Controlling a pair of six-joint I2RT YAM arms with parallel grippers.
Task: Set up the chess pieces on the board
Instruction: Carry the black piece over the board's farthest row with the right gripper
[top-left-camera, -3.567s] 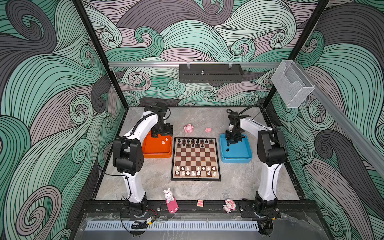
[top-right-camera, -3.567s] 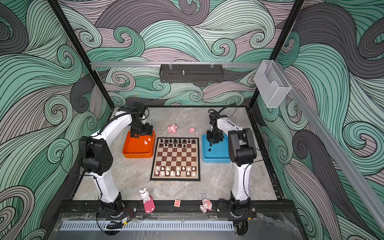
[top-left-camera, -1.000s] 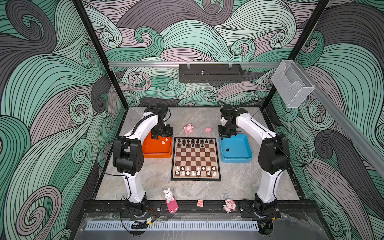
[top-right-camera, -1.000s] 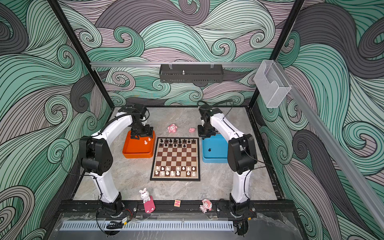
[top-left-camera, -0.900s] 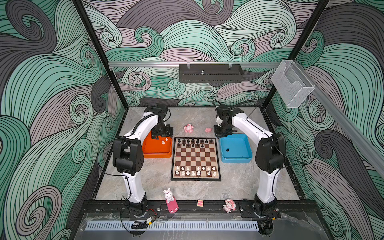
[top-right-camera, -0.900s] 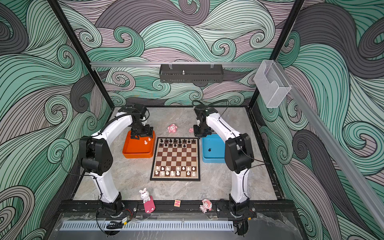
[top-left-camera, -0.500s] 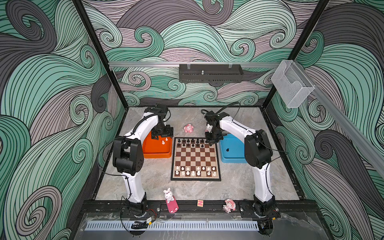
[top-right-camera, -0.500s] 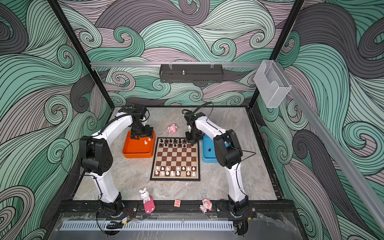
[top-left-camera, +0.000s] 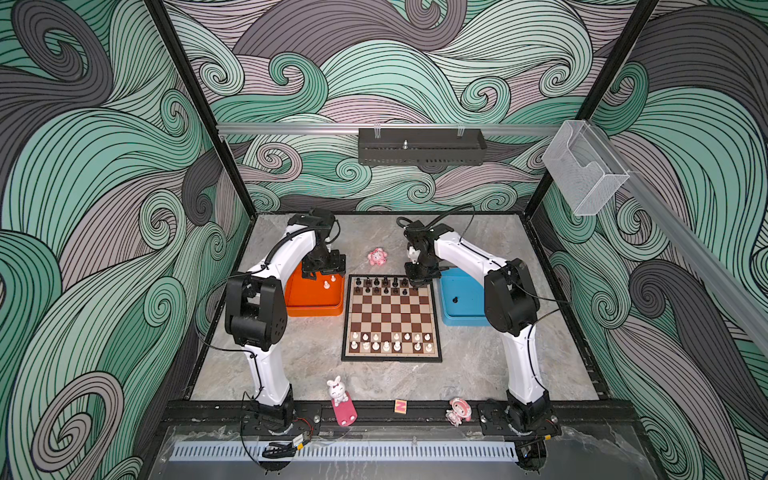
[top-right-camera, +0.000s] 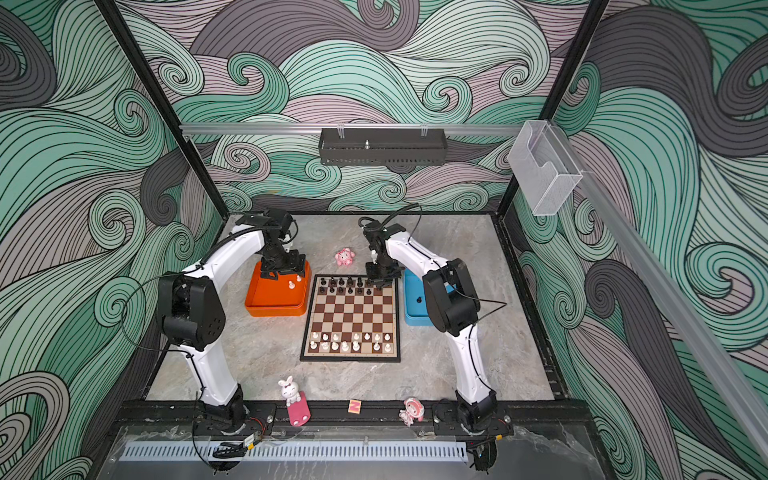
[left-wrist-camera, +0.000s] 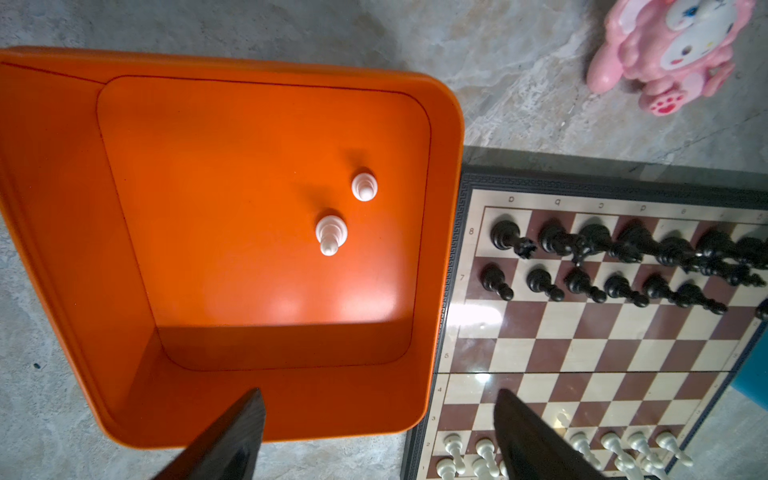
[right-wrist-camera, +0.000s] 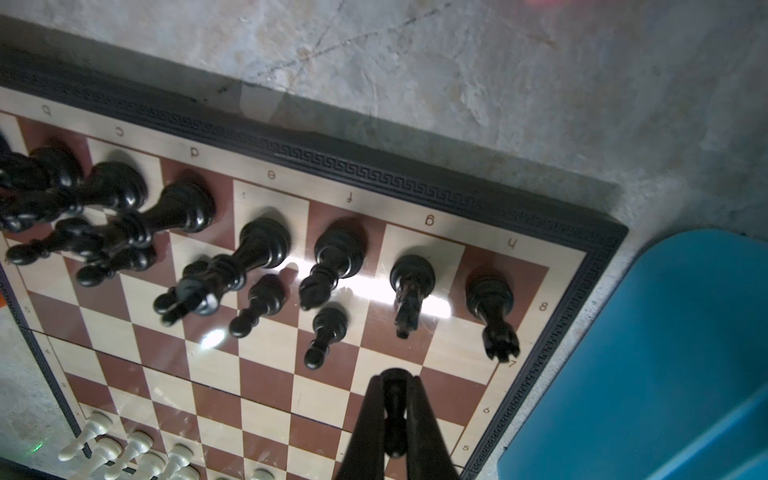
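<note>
Black pawn, small and glossy, sits clamped between the two fingers of my right pincer, which hangs low over the board at its upper right corner in both top views. The pawn's long axis runs along my fingers, near upright as best the wrist view shows, so I judge that a straight drop should stand it on its base.

What the move turns on: the black pawn row is filled from the board's left edge across six files, while the two squares in front of the knight and the corner rook are bare. The nearer bare square lies just beyond my fingertips, toward the knight, with the end pawn close beside the path. My right arm is far the nearer of the two.

My left pincer is spread wide and grasps nothing. It hovers over the orange tray at the board's left, where two white pieces stand loose. One dark piece lies in the blue tray at the right. The white rows along the board's lower edge show gaps. I judge the setup nearly complete; the risk is clipping the knight on the way down
</note>
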